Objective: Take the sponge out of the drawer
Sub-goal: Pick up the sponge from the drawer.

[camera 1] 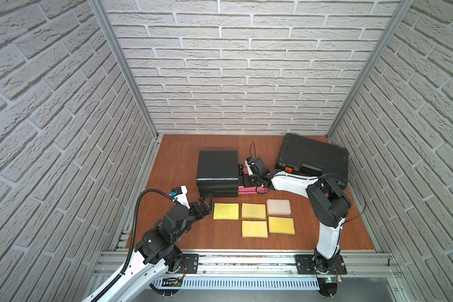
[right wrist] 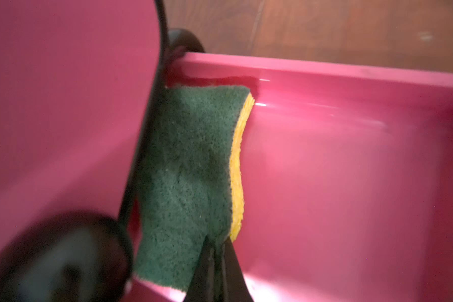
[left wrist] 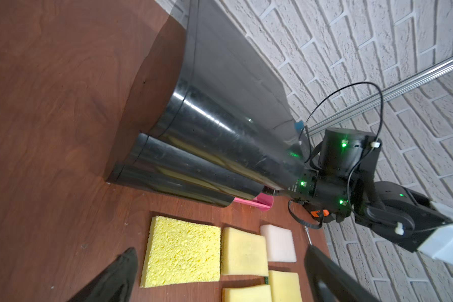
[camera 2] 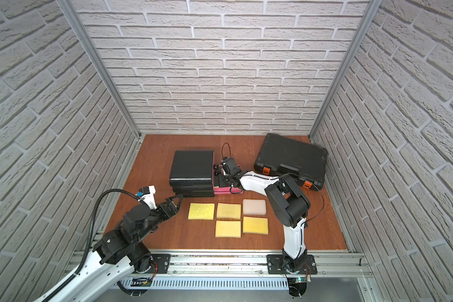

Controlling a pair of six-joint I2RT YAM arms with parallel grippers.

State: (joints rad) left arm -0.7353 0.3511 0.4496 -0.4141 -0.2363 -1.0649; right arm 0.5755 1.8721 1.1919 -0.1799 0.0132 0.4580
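A black drawer cabinet (camera 1: 217, 167) (camera 2: 192, 164) stands on the wooden table with its pink drawer (camera 1: 249, 191) (right wrist: 351, 170) pulled out to the right. Inside it lies a sponge (right wrist: 188, 170) with a green scouring face and a yellow body, flat with the green face up. My right gripper (right wrist: 217, 243) (camera 1: 247, 174) reaches down into the drawer and is shut on the sponge's edge, which is pinched between the fingertips. My left gripper (camera 1: 207, 202) (left wrist: 220, 251) hovers open at the cabinet's front corner, holding nothing.
Several loose sponges lie in front of the cabinet: a bright yellow one (camera 1: 226, 211), pale yellow ones (camera 1: 253, 210) and a whitish one (camera 1: 278, 207). A black tool case (camera 1: 313, 159) with orange latches fills the back right corner. Brick walls enclose three sides.
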